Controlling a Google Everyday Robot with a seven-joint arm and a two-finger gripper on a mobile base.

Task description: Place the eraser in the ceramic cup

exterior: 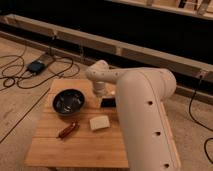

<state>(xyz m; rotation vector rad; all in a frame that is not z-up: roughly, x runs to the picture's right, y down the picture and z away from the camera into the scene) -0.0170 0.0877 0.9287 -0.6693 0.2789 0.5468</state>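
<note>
The eraser is a small flat black block lying on the wooden table, right of the bowl. My gripper hangs from the white arm just above the eraser's far edge, close to it. I cannot tell whether it touches the eraser. The white ceramic cup is mostly hidden behind my arm. Only a pale sliver shows right of the gripper, and I cannot be sure it is the cup.
A wide dark round bowl sits at the table's left. A cream-white block and a reddish-brown elongated object lie in front. My bulky white arm covers the table's right side. Cables and a device lie on the floor at left.
</note>
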